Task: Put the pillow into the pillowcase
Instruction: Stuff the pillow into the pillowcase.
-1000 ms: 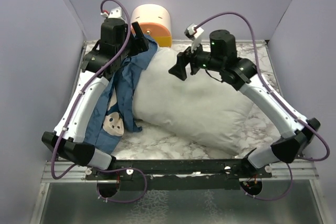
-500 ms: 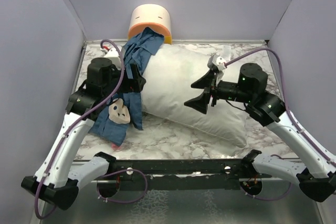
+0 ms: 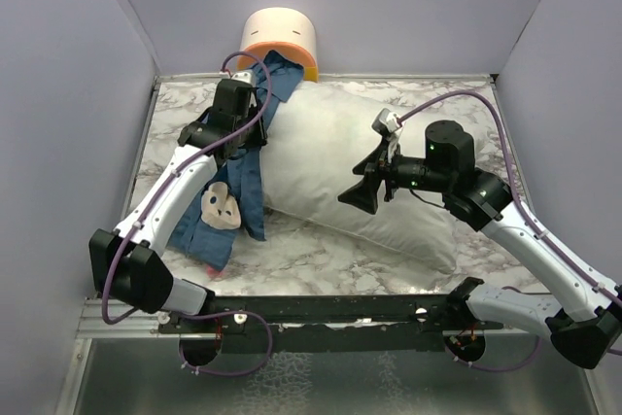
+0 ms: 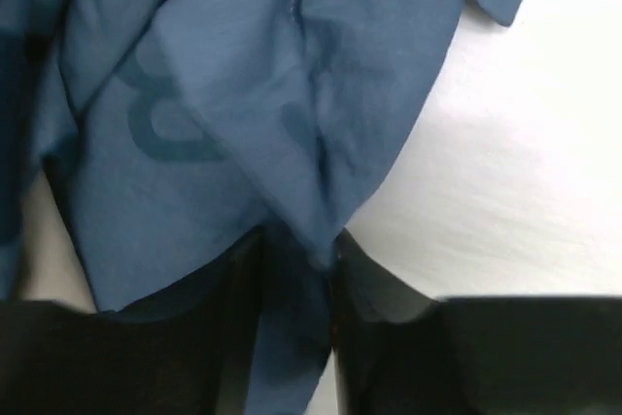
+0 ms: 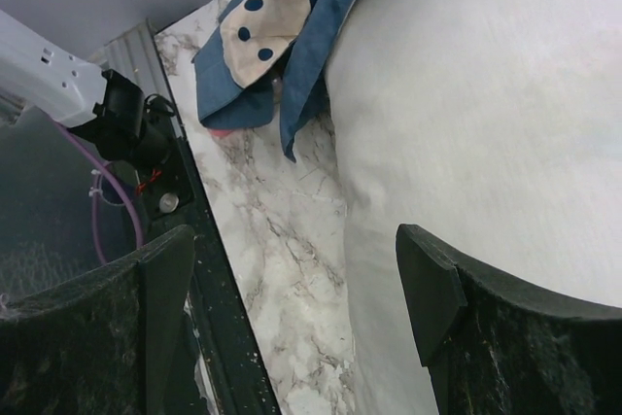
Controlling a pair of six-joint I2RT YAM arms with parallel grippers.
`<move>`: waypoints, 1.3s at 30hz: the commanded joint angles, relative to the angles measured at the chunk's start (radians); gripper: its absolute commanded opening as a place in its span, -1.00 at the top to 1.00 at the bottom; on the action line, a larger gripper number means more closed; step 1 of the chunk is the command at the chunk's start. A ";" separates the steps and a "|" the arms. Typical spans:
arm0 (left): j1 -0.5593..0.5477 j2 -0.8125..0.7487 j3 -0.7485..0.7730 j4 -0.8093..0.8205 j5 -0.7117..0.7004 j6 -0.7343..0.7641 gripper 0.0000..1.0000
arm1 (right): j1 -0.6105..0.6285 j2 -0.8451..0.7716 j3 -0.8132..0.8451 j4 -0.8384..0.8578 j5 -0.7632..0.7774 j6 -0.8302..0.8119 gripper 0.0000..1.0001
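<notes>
The white pillow [image 3: 360, 162] lies slantwise across the marble table. The blue pillowcase [image 3: 243, 182] is bunched along the pillow's left end, with a cream mouse face showing low on it. My left gripper [image 3: 251, 128] is at the cloth's upper part. In the left wrist view its jaws [image 4: 296, 269] are shut on a fold of the pillowcase [image 4: 243, 94], beside the pillow [image 4: 515, 162]. My right gripper [image 3: 362, 182] hovers open over the pillow's front middle. In the right wrist view it [image 5: 296, 279] holds nothing, with the pillow [image 5: 486, 104] and the pillowcase [image 5: 282, 26] below it.
A cream-and-orange cylinder [image 3: 282, 41] stands at the back wall, touching the top of the cloth. Purple walls close in the left, right and back sides. A black rail [image 3: 340, 308] runs along the table's [image 3: 321, 255] front edge.
The left arm drew back, then reached in again, and its jaws closed on the cloth by the pillow's left end. The right gripper moved from the pillow's back towards its front, still open.
</notes>
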 commanded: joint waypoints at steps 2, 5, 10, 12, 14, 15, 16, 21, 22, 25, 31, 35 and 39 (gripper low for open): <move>0.002 0.053 0.101 0.005 -0.066 0.059 0.76 | 0.001 -0.014 0.003 -0.024 0.092 0.011 -0.68; 0.002 0.041 0.142 0.001 0.012 0.079 1.00 | 0.002 -0.008 -0.005 -0.058 0.187 0.010 -0.69; -0.045 -0.049 0.206 0.126 0.408 0.083 1.00 | 0.001 0.040 -0.035 -0.115 0.394 0.059 -0.69; -0.094 -0.061 0.195 0.172 0.527 0.040 1.00 | 0.002 0.065 -0.058 -0.101 0.418 0.084 -0.68; -0.142 -0.044 0.170 0.188 0.606 -0.003 1.00 | 0.001 0.093 -0.075 -0.073 0.418 0.103 -0.66; -0.172 -0.029 0.154 0.188 0.616 -0.012 1.00 | 0.002 0.114 -0.080 -0.059 0.415 0.112 -0.65; -0.200 -0.007 0.141 0.181 0.612 -0.012 1.00 | 0.001 0.129 -0.082 -0.045 0.412 0.116 -0.64; -0.237 0.079 0.114 0.155 0.604 -0.039 1.00 | 0.000 0.177 -0.080 -0.002 0.373 0.116 -0.51; -0.237 0.091 0.114 0.153 0.606 -0.038 1.00 | 0.001 0.178 -0.080 0.006 0.355 0.112 -0.48; -0.237 0.129 0.116 0.137 0.606 -0.025 1.00 | 0.001 0.150 -0.082 0.040 0.246 0.080 -0.47; -0.224 0.140 0.180 -0.010 0.500 0.000 -0.11 | 0.001 -0.025 -0.123 0.153 0.133 0.056 -0.49; -0.166 0.032 0.198 -0.084 0.403 0.009 -0.60 | 0.001 -0.040 -0.099 0.160 0.059 0.057 -0.51; -0.026 -0.075 0.224 -0.228 0.287 0.070 -0.88 | 0.002 0.028 -0.119 0.266 -0.033 0.165 -0.50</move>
